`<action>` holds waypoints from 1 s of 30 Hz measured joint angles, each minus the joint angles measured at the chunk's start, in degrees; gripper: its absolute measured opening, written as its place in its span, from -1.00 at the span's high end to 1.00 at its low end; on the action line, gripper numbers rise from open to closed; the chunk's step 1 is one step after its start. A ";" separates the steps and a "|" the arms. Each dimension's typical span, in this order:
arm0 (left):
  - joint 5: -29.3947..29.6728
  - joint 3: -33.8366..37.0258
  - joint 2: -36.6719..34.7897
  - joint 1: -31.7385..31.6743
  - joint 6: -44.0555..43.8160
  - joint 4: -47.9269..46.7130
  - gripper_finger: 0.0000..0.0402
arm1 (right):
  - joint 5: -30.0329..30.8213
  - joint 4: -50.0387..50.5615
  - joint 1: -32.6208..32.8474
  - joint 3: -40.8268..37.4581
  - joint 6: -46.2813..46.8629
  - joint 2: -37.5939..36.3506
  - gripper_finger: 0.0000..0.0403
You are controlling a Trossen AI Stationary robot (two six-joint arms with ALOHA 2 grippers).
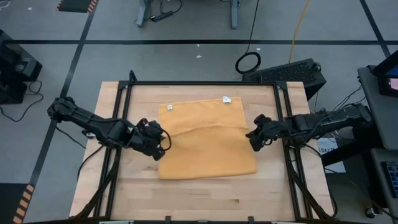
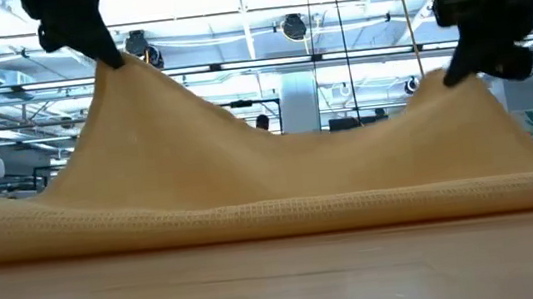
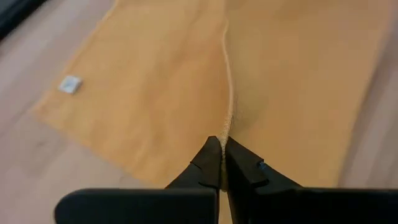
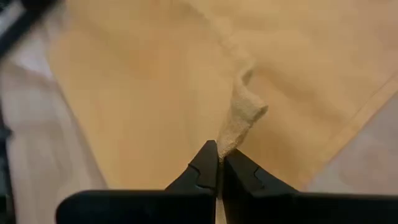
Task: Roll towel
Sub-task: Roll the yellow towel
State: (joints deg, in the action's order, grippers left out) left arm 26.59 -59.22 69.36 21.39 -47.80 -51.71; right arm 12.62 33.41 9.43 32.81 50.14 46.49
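On the wooden table (image 1: 205, 199), one towel (image 1: 205, 149) is clamped by two hands, left hand (image 1: 163, 144) and right hand (image 1: 253, 138).

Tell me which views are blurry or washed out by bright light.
Low view: bright ceiling lights glare behind the mustard-yellow cloth towel, leaving both hands as dark silhouettes. Left wrist view: towel corner and white tag look soft. Right wrist view: edges blurred. High view: evenly lit.

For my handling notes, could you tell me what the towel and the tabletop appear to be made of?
The towel looks like soft woven cloth, probably cotton: matte mustard yellow, with a waffle-like weave along its near edge, and it drapes in peaks where both grippers lift it. The tabletop appears to be pale wood with a smooth finish and visible plank seams.
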 joint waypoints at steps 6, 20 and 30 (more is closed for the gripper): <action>-7.36 3.02 0.02 0.55 -2.85 5.84 0.94 | -12.46 -0.73 0.68 -3.75 0.48 6.18 1.00; -11.54 6.97 1.77 3.76 -1.76 12.83 0.94 | -14.44 4.94 3.17 -7.11 3.98 6.07 0.81; -9.81 6.97 1.90 3.76 -0.78 12.24 0.94 | -20.31 6.93 0.91 -7.13 1.61 -0.51 0.08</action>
State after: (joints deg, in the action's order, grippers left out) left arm 16.78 -52.25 71.26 25.15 -48.58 -39.46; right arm -7.69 40.34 10.34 25.67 51.75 45.99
